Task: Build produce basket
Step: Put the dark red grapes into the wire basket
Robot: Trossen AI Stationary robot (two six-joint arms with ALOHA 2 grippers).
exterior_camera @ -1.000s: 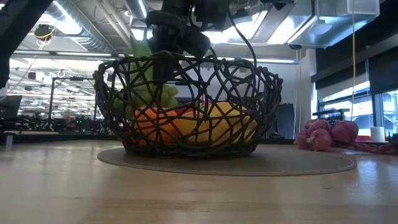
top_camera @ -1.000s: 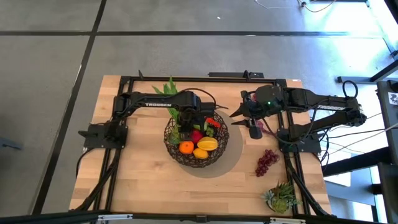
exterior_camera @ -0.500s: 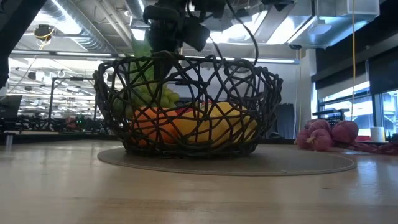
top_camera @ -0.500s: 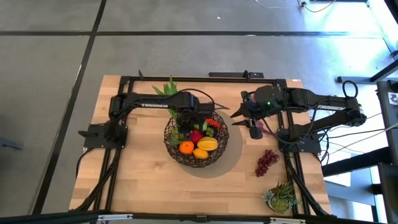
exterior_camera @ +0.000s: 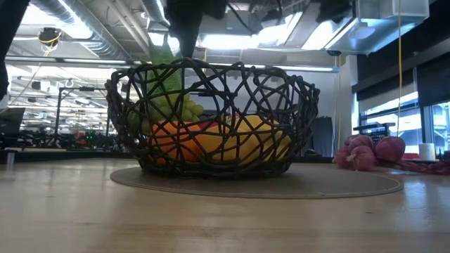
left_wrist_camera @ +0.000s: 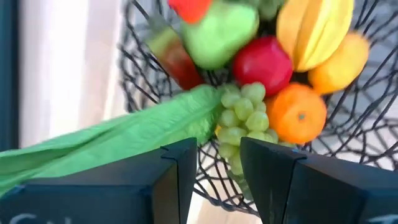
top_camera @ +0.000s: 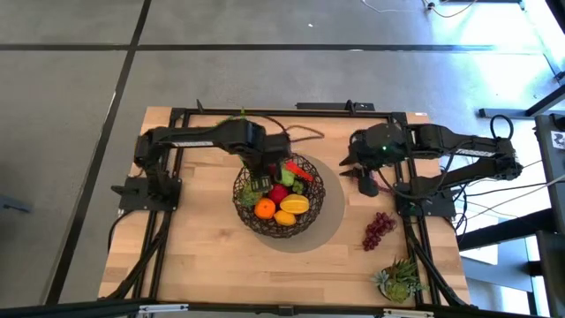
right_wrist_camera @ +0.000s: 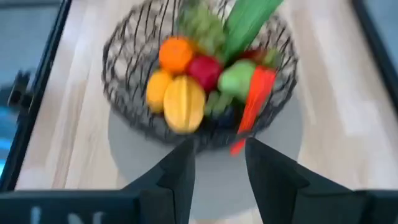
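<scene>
You have a pale wooden surface (top_camera: 194,238) with a spiky green succulent plant (top_camera: 399,281) at its near right corner. Around it you see grey floor (top_camera: 265,79) crossed by dark lines (top_camera: 132,44).

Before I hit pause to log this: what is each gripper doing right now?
Left gripper: jaws open, empty, above the basket.
Right gripper: jaws open, empty, beside the basket.
</scene>
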